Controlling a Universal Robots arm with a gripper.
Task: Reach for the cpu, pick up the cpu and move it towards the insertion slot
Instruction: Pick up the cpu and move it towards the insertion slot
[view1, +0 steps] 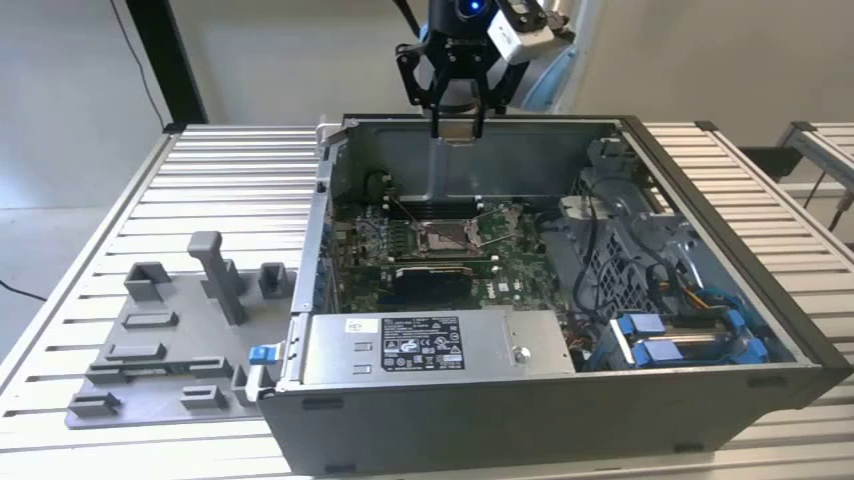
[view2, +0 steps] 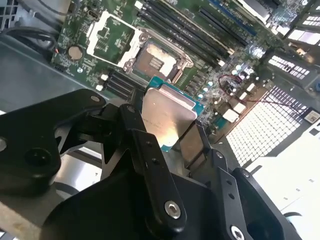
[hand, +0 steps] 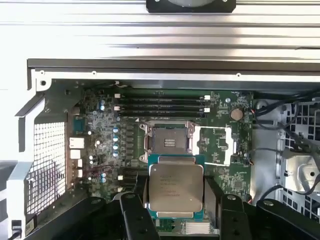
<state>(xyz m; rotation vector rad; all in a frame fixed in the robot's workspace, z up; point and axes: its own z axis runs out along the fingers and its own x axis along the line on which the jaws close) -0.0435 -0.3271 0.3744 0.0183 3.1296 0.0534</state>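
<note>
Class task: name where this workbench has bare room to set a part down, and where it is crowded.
Bare slats lie behind the grey tray, left of the computer case in the exterior view. Inside the case it is crowded; the gripper holds the cpu above the insertion slot.

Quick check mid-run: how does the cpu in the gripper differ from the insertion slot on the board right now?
The cpu is held in the gripper above the case, while the insertion slot sits fixed on the green board, empty.
The cpu shows a flat silver-grey metal top; the insertion slot is a silver frame around a brownish centre.
In the exterior view, the cpu hangs in front of the case's far wall, apart from the insertion slot.
Both are square.
</note>
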